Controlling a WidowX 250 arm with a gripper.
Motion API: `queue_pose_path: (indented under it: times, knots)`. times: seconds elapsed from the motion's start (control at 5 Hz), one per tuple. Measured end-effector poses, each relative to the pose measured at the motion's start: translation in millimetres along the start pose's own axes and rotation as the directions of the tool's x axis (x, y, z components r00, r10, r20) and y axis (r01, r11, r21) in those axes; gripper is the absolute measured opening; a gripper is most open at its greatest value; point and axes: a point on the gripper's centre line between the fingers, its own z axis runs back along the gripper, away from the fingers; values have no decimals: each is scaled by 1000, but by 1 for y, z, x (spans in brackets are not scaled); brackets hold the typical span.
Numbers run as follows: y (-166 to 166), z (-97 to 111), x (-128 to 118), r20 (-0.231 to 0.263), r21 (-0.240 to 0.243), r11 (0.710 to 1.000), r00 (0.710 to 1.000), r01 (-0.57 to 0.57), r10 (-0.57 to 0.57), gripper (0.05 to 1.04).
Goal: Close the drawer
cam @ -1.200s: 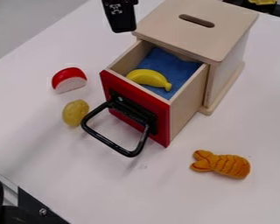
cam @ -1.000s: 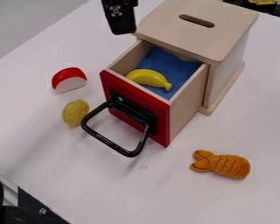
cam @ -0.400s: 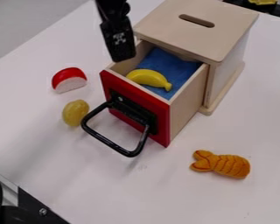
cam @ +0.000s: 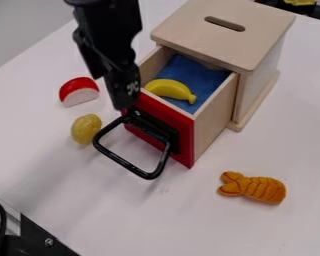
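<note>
White desk (cam: 276, 150). Wooden box (cam: 256, 35) near its far edge, drawer (cam: 213, 120) pulled out, toy banana (cam: 168, 88) lying inside on blue lining (cam: 203, 77). End effector (cam: 124, 102) at the red front's left corner; cannot tell how far open, or whether anything's held.

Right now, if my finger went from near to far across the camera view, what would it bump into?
Orange toy with dark lines → yellowish-green lump → yellow toy banana in the open drawer → slot in the wooden box's top.
</note>
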Motion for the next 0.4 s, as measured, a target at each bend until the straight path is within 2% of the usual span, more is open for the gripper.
queue_pose_path:
  times: [0.2, 0.4]
  knots:
    - [0, -17, -1, -34, 41, 999, 999, -24, 26, 983]
    - [1, -34, 2, -73, 52, 998, 997, -28, 31, 983]
